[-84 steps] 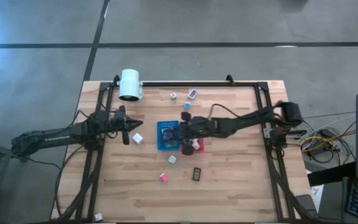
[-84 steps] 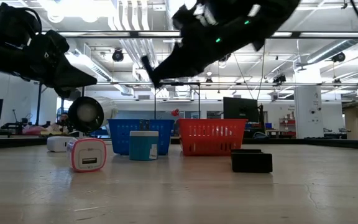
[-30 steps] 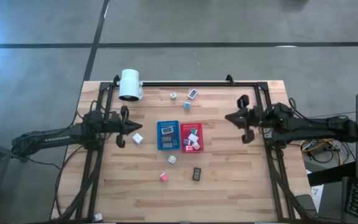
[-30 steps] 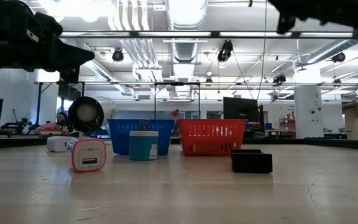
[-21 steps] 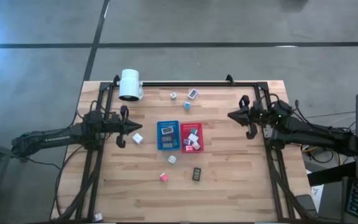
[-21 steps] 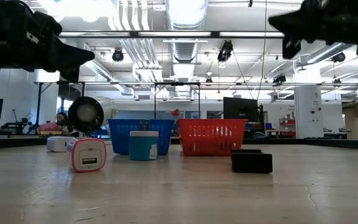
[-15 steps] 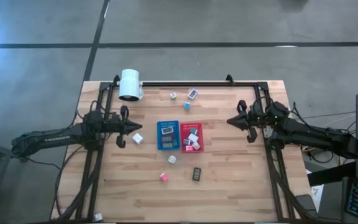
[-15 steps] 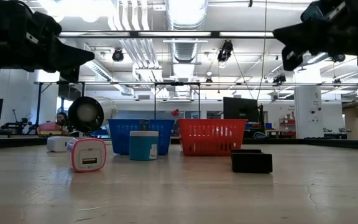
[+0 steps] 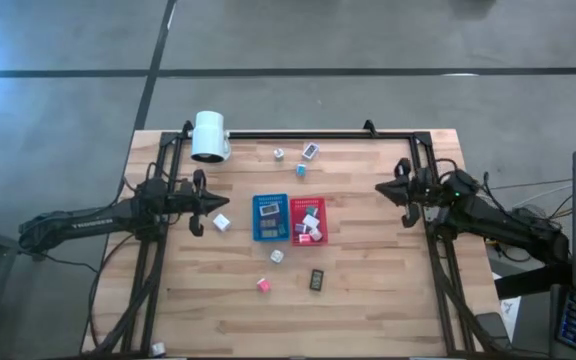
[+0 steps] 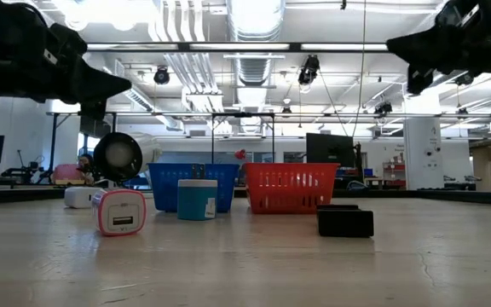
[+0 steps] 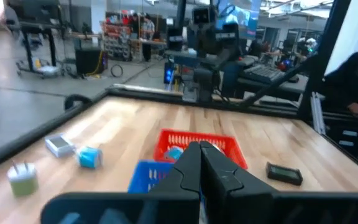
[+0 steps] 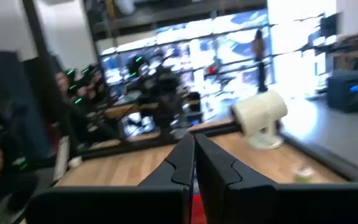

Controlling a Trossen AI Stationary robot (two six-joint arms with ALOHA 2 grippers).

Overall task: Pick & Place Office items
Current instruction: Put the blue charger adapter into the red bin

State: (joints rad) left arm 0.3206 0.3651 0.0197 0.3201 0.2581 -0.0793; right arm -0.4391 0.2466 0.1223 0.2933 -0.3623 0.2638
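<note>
Overhead, the left gripper (image 9: 204,205) and right gripper (image 9: 392,192) both hover closed and empty at opposite table edges, so I judge this a pause between picks. The blue tray (image 9: 270,217) and red tray (image 9: 308,220) sit mid-table holding some items, while loose office items remain: a white cube (image 9: 221,222) just beside the left gripper, a pink cube (image 9: 263,285), and a dark flat rectangle (image 9: 317,280) whose long axis runs toward the near edge. Level with the table, that rectangle (image 10: 345,222) lies flat. From the left wrist, fingers (image 11: 189,163) pressed together point toward the trays; next, open and descend on the white cube.
</note>
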